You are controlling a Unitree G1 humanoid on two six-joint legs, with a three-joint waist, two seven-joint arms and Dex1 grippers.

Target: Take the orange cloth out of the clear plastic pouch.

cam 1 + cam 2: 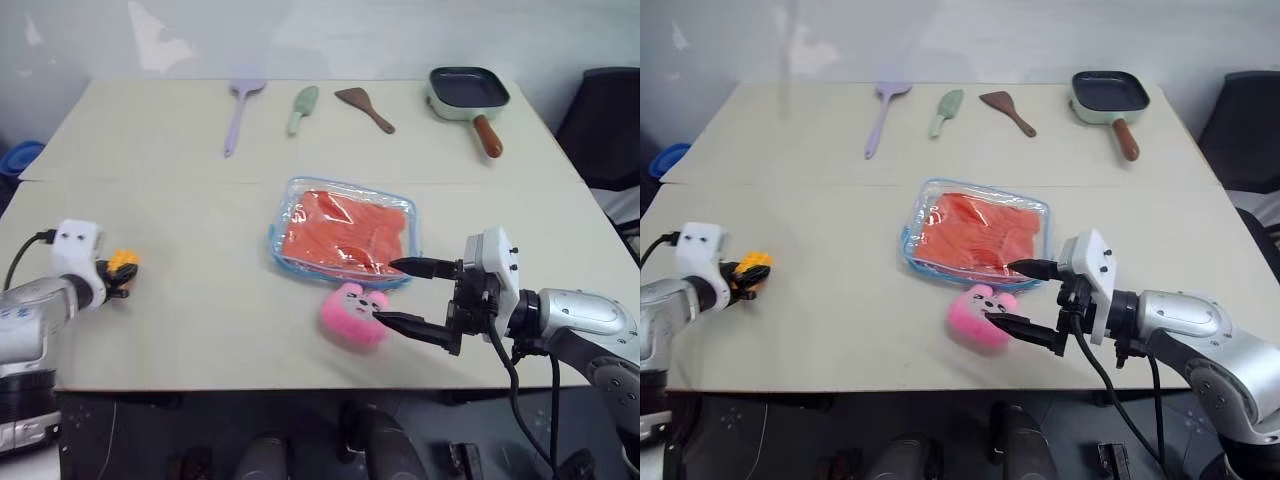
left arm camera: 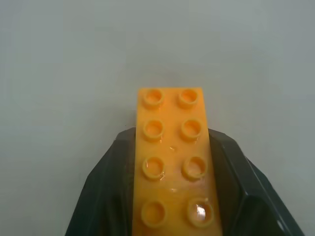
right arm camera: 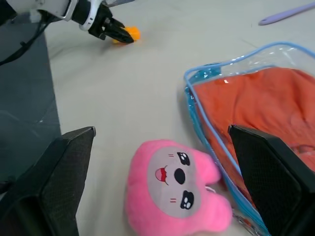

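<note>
**A:** On a pale table (image 1: 200, 300), the clear plastic pouch (image 1: 343, 232) lies flat near the middle, the orange cloth (image 1: 345, 232) folded inside it and filling most of the bag. What are the two arms doing?

**B:** The right gripper (image 1: 408, 296) hangs at the pouch's near right corner with its two black fingers spread wide and nothing between them. One finger reaches over the pouch's near edge, the other toward a pink plush toy (image 1: 352, 315) that sits just beside that edge. The left gripper (image 1: 124, 276) is well apart, out at the table's left side, clenched on a small orange toy brick (image 2: 173, 162). In its wrist view the brick sits squarely between the fingers.

**A:** So the cloth is still inside. How would it handle?

**B:** Likely light and soft; it should bunch and slide rather than resist. The pouch is the awkward part: glossy film, probably slippery, and light enough to travel with the cloth if nothing pins it.

**A:** Where to take hold, then?

**B:** Judging from these views, one gripper should pinch the stiffer blue trim (image 3: 197, 105) to hold the bag, and the other should take a raised fold of cloth at the mouth. Whether the zipper is open I cannot tell.

**A:** Anything else on the table?

**B:** A lilac spatula (image 1: 240, 112), a green scoop (image 1: 302, 108), a brown turner (image 1: 364, 108) and a square pan (image 1: 468, 95) along the far edge.
</note>
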